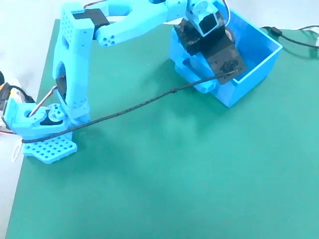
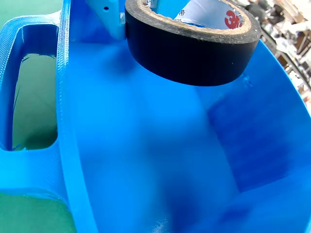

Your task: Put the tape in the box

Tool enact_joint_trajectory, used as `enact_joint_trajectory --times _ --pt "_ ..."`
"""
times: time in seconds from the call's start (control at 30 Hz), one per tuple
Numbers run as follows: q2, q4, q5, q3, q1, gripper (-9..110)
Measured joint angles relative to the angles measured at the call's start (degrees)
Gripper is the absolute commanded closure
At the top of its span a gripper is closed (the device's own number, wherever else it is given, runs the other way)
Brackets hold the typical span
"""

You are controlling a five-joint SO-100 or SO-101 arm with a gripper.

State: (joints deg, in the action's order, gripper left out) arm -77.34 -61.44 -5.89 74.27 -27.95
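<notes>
In the wrist view we see the jaws closed on the tape [image 2: 189, 56], a black roll at 12 o'clock with a pale printed inner ring, hanging above the floor of the box [image 2: 146, 160]. The box's loop handle [image 2: 29, 92] lies at 9 o'clock. In the fixed view we find the gripper [image 1: 224, 42] inside the box [image 1: 259, 62] at 1 o'clock, on the green mat [image 1: 164, 179]; the arm's base [image 1: 42, 132] sits at 9 o'clock

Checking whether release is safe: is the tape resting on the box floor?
Apart. The wrist view shows the tape held up near the claw, with open blue floor of the box visible underneath it.
</notes>
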Motion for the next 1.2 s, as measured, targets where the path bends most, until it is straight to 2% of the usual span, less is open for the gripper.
enact_joint_trajectory --times 0.5,0.6,0.83,1.2 --pt "0.3 -0.1 0.1 -4.3 -0.6 101" --pt "0.3 -0.1 0.1 -4.3 -0.3 86" --pt "0.3 -0.1 0.1 -4.4 -0.4 76" --pt "0.3 -0.1 0.1 -4.4 -0.1 74"
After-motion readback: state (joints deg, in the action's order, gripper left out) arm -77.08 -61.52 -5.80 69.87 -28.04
